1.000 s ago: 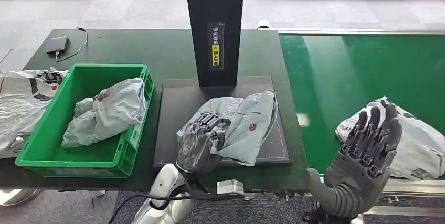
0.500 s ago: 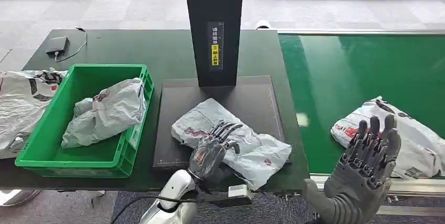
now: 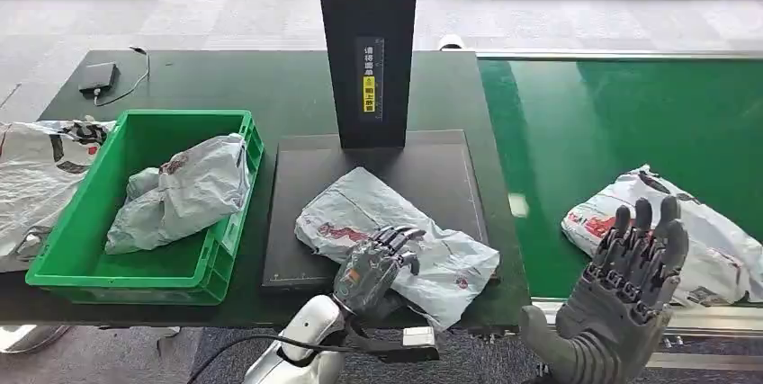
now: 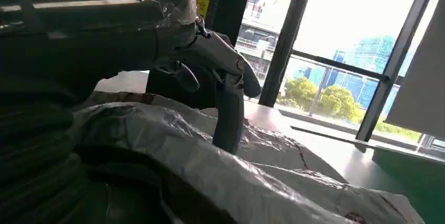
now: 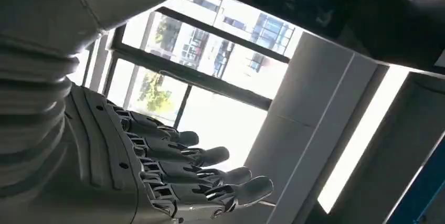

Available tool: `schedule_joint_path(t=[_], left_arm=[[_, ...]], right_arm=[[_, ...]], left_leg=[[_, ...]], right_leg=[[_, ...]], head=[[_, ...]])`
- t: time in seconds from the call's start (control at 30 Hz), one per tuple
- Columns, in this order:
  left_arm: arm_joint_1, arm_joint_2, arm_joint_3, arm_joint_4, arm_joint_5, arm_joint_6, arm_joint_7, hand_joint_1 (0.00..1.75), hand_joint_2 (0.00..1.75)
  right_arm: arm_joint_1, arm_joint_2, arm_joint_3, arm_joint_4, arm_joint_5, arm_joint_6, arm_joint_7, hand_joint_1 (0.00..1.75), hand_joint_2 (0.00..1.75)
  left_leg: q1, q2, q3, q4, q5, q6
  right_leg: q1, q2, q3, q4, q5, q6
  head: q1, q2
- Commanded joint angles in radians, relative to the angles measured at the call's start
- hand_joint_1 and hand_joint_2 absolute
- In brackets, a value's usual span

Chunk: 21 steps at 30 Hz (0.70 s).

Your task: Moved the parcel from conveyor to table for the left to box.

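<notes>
- The green conveyor (image 3: 621,114) was seen stretched along the right, and beside it the dark table (image 3: 270,87), carrying a black post (image 3: 367,42) with a yellow label.
- A flat black mat (image 3: 306,168) was laid at the foot of the post, near the table's front edge.
- The grey parcel (image 3: 396,236) was found lying flat across the front right part of that mat, off the conveyor, with one corner hung over the table's front edge; it was seen again, crumpled and glossy, in the left wrist view (image 4: 220,171).
- A green crate (image 3: 81,240) was placed on the table just left of the mat, and a crumpled grey bag (image 3: 184,191) was held inside it.
- More grey bags (image 3: 36,177) were piled left of the crate, at the table's edge.
- A white parcel (image 3: 693,222) with red print was left on the conveyor at its near right side.
- The right hand (image 3: 630,285) was held up, palm forward, in front of that white parcel, with fingers straight and nothing gripped.
- The left hand (image 3: 373,267) was laid on the grey parcel's near edge, fingers bent down onto the plastic; whether the bag was actually gripped could not be told.
- A small dark device (image 3: 97,76) with a cable was set at the table's far left corner.
</notes>
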Motion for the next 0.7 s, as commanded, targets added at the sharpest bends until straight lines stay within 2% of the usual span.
schedule_joint_path(t=[0.03, 0.47, 0.6, 0.7], left_arm=[[-0.047, -0.019, -0.05, 0.112, -0.002, -0.005, 0.011, 1.75, 1.75], [-0.04, -0.017, -0.045, 0.093, 0.009, 0.005, 0.004, 1.75, 1.75], [-0.028, -0.014, -0.038, 0.053, 0.017, 0.034, -0.005, 1.75, 1.75], [-0.014, 0.003, -0.029, -0.029, -0.007, 0.114, 0.01, 1.75, 1.75]], right_arm=[[-0.023, 0.004, 0.02, 0.024, -0.004, 0.0, 0.002, 0.0, 1.75], [-0.033, 0.006, 0.025, 0.03, -0.007, 0.0, 0.002, 0.0, 1.75], [-0.03, 0.016, 0.02, 0.025, 0.002, 0.0, 0.002, 0.0, 1.75], [-0.021, 0.024, 0.015, 0.016, 0.013, 0.0, 0.002, 0.0, 1.75]], left_leg=[[0.0, -0.001, 0.001, -0.001, 0.0, 0.0], [0.0, 0.0, 0.001, -0.001, 0.0, 0.0], [0.0, 0.0, 0.001, -0.001, 0.0, 0.0], [0.0, 0.0, 0.001, -0.002, 0.0, 0.0]], right_leg=[[0.0, 0.0, 0.001, -0.001, 0.0, -0.001], [0.0, 0.0, 0.001, 0.0, 0.0, -0.001], [0.0, 0.0, 0.001, -0.001, 0.0, -0.001], [0.0, 0.0, 0.001, -0.001, 0.0, -0.001]], head=[[0.0, 0.0], [0.0, 0.0], [0.0, 0.0], [0.0, 0.0]])
